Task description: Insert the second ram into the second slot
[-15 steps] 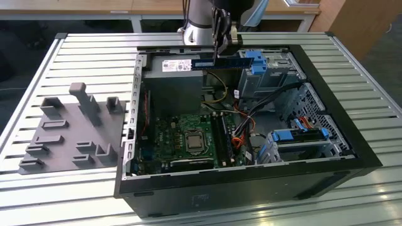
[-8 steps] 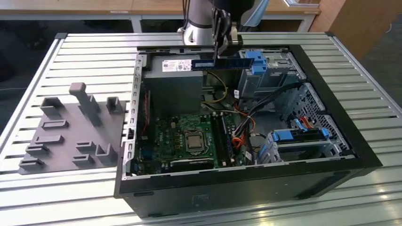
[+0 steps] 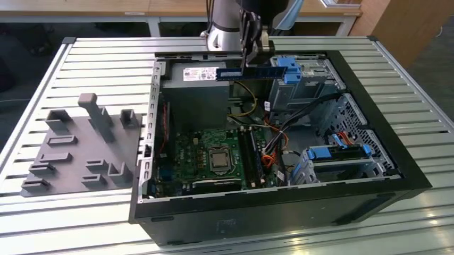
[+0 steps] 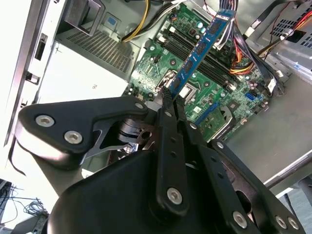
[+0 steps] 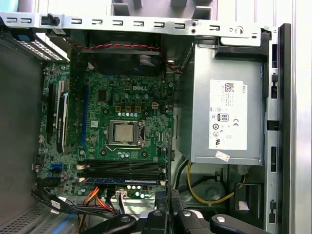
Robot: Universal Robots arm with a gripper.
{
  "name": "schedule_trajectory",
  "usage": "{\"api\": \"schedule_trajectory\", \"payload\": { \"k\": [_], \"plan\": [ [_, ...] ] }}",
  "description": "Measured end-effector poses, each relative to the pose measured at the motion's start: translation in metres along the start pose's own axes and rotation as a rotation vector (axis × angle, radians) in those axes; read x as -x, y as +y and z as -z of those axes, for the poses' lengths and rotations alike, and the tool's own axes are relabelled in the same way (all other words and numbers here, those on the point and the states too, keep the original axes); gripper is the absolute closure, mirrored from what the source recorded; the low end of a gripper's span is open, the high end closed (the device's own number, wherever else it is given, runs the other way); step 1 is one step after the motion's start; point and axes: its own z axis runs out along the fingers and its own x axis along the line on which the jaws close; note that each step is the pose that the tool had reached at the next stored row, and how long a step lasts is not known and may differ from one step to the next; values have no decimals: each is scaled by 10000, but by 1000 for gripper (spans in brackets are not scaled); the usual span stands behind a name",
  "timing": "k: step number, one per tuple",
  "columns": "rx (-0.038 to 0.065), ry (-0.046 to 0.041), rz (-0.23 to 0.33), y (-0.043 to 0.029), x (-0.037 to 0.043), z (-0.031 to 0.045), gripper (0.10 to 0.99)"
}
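The ram (image 3: 248, 73) is pinched between the fingers of the gripper (image 3: 247, 64), which are pressed onto its flat faces; it is held on edge, long side level, in the air above the open case (image 3: 397, 159); in the exterior view it is seen mostly over the gap between the power supply (image 3: 195, 90) and the blue-latched drive bay, well apart from the slots (image 3: 252, 154) on the motherboard (image 3: 206, 154). In the second wrist view the stick is seen slanting out from the fingertips, with the board far beneath it; no contact is made. The step in hand is judged to be the carrying of the stick toward its slot; insertion is not yet begun. For the insertion it is judged that the lower edge must be brought parallel to the second slot, centred over it, and pressed straight down; which slot is free cannot be told with certainty.
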Motion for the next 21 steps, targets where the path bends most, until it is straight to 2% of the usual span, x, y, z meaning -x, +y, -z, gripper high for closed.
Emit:
{"api": "schedule_trajectory", "payload": {
  "k": [21],
  "plan": [
    [0,0,0,3,-88,1,949]
  ]
}}
